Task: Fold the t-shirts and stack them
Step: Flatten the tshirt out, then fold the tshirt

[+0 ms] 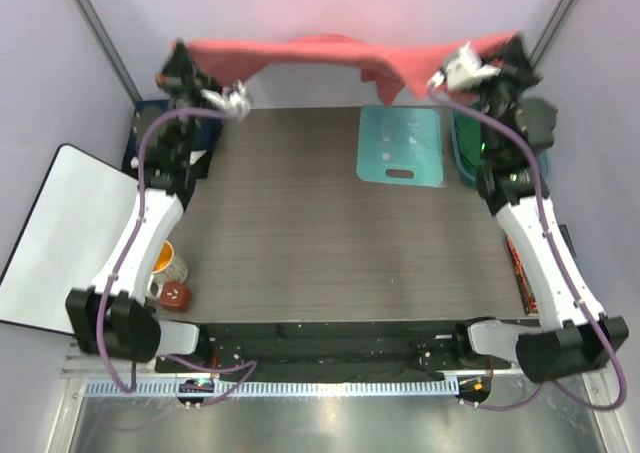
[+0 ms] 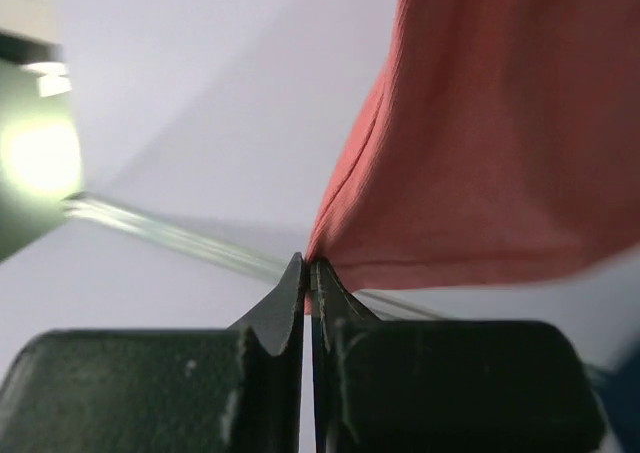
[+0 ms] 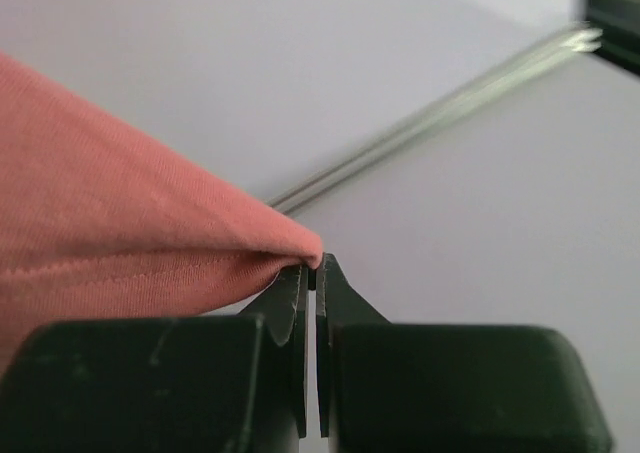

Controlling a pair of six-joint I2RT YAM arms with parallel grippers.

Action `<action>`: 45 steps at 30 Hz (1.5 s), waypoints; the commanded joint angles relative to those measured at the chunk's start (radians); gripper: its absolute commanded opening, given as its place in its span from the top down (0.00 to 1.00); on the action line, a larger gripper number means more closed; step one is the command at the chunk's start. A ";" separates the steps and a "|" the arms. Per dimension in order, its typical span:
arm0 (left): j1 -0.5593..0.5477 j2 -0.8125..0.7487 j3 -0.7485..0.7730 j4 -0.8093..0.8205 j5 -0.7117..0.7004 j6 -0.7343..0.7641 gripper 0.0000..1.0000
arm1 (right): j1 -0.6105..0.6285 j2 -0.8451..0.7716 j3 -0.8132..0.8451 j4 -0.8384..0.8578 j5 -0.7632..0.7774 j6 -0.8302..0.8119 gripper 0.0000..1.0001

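A coral-red t-shirt (image 1: 330,51) hangs stretched in the air along the far edge of the table, held by both arms. One fold of it droops near the middle right. My left gripper (image 1: 183,55) is shut on the shirt's left end. In the left wrist view the cloth (image 2: 480,153) runs up and right from the closed gripper tips (image 2: 308,263). My right gripper (image 1: 512,48) is shut on the right end. In the right wrist view the fabric (image 3: 120,233) spreads left from the pinched tips (image 3: 312,263). A navy-blue cloth (image 1: 138,138) lies by the left arm.
A mint-green board (image 1: 400,145) with a handle slot lies flat at the table's far edge, just right of the middle. A green bin (image 1: 466,151) stands beside it under the right arm. A white panel (image 1: 60,233), a mug (image 1: 168,264) and a small red-brown object (image 1: 177,295) sit at the left.
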 commanded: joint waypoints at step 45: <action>0.015 -0.542 -0.901 -0.812 0.020 0.156 1.00 | 0.002 -0.253 -0.675 -0.802 -0.233 0.000 0.99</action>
